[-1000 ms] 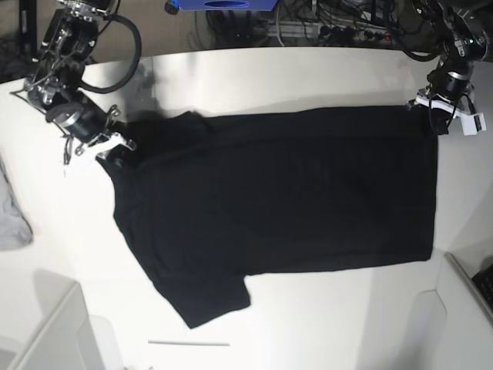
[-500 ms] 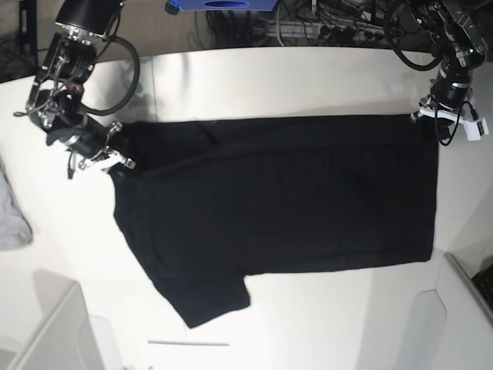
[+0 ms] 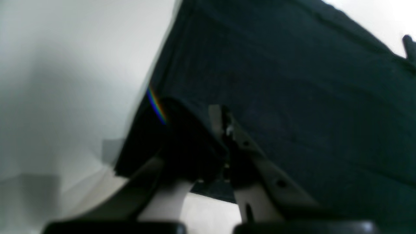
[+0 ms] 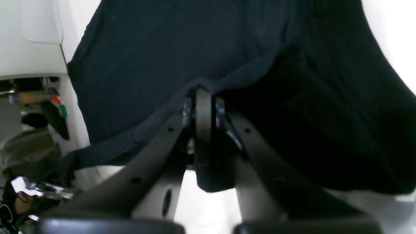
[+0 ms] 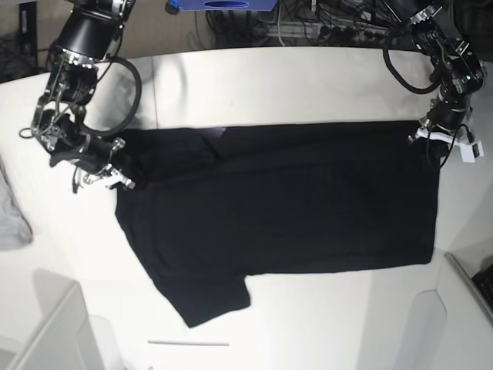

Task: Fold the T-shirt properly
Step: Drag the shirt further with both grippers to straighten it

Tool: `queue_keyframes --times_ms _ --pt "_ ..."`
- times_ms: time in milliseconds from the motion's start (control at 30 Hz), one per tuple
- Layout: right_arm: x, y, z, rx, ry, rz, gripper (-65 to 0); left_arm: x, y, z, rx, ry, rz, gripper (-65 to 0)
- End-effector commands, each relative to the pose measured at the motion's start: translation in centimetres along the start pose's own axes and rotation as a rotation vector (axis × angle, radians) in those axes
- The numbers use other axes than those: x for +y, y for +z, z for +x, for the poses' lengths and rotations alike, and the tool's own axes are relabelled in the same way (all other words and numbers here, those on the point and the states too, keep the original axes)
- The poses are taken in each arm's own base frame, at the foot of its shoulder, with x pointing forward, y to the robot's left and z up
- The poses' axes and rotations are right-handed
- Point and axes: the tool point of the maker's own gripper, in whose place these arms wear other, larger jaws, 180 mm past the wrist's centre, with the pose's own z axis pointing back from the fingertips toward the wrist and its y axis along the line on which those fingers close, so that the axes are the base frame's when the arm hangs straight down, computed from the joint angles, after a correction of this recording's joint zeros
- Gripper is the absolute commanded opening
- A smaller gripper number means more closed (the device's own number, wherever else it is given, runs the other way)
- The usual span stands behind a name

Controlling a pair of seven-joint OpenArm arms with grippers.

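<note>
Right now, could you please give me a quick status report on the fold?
Both hands, left and right, shut on the far edge of the large black cloth T-shirt. Near sleeve flat on the table. Nothing in the way.

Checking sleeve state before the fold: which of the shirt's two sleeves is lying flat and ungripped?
The near sleeve of the T-shirt, spread on the table toward the base view's bottom. The far one is bunched by the right gripper.
</note>
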Motion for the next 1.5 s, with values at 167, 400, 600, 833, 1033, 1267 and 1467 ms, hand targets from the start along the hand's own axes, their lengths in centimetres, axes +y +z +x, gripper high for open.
queue_keyframes --times_ms 167,400,600,833,1033,1267,1467 --pt "0.7 -0.3 1.7 -0.031 0.001 0.025 -65.0 -0.7 -0.9 1.4 -0.038 0.012 -0.028 -65.0" --pt "-0.2 -0.5 2.3 -0.041 0.041 -0.053 -65.0 -0.3 -1.8 1.8 -0.026 -0.038 0.026 -65.0" --pt "-0.4 -0.9 2.1 -0.038 0.053 -0.084 -65.0 -0.6 -2.1 2.6 -0.041 -0.045 0.025 -65.0" --pt "-0.5 -1.1 2.2 -0.035 0.045 -0.086 -65.0 -0.2 -2.6 2.2 -0.025 -0.028 0.029 -65.0" --pt "-0.6 -1.1 2.1 -0.035 0.043 -0.088 -52.4 0.0 -2.6 2.3 -0.030 -0.025 0.033 -60.6" --pt "-1.0 -0.7 2.7 -0.091 0.041 -0.098 -37.8 0.0 -2.4 2.7 -0.044 -0.022 0.032 -30.3" --pt "-1.8 1.3 2.8 -0.211 0.066 -0.130 -38.0 0.3 -1.8 3.8 -0.081 -0.024 0.040 -17.6"
